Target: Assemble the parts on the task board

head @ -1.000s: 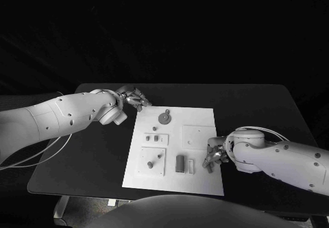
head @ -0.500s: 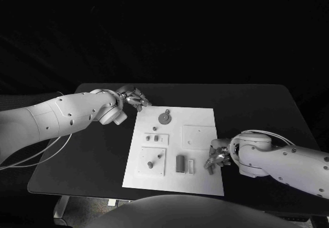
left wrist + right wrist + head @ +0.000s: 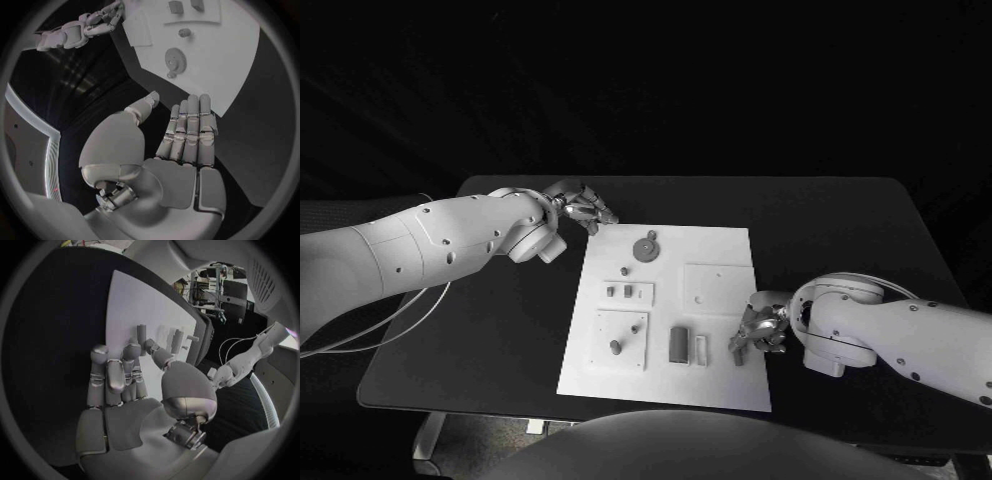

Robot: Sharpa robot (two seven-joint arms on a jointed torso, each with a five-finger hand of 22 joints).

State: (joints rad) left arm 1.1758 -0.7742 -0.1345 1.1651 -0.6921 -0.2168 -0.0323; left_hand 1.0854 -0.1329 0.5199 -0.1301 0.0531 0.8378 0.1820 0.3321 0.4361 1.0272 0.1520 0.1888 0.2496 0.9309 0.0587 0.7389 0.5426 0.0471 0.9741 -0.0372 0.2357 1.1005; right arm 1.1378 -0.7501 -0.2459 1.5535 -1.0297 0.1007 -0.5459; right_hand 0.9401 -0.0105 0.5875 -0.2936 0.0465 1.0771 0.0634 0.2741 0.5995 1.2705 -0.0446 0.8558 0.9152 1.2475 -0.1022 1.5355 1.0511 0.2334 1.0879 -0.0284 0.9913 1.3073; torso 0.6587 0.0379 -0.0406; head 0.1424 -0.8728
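Observation:
The white task board (image 3: 721,248) lies mid-table with small grey parts on it: a round disc (image 3: 646,246), two small blocks (image 3: 620,291), a peg (image 3: 616,346) and a dark bar (image 3: 679,343). My left hand (image 3: 583,208) hovers off the board's far left corner, fingers straight and side by side, holding nothing; the left wrist view shows this hand (image 3: 184,142) near the disc (image 3: 175,59). My right hand (image 3: 759,329) sits at the board's near right edge with a grey peg in its fingers. The right wrist view shows the hand (image 3: 122,385) stretched over the board's edge (image 3: 134,300) with the upright peg (image 3: 142,332) gripped at its fingertips.
Black table (image 3: 848,230) surrounds the board, with bare room at the far right and near left. A raised square plate (image 3: 718,282) occupies the board's right middle.
My right forearm has turned and the hand has risen slightly at the board's right edge. The left arm has not moved.

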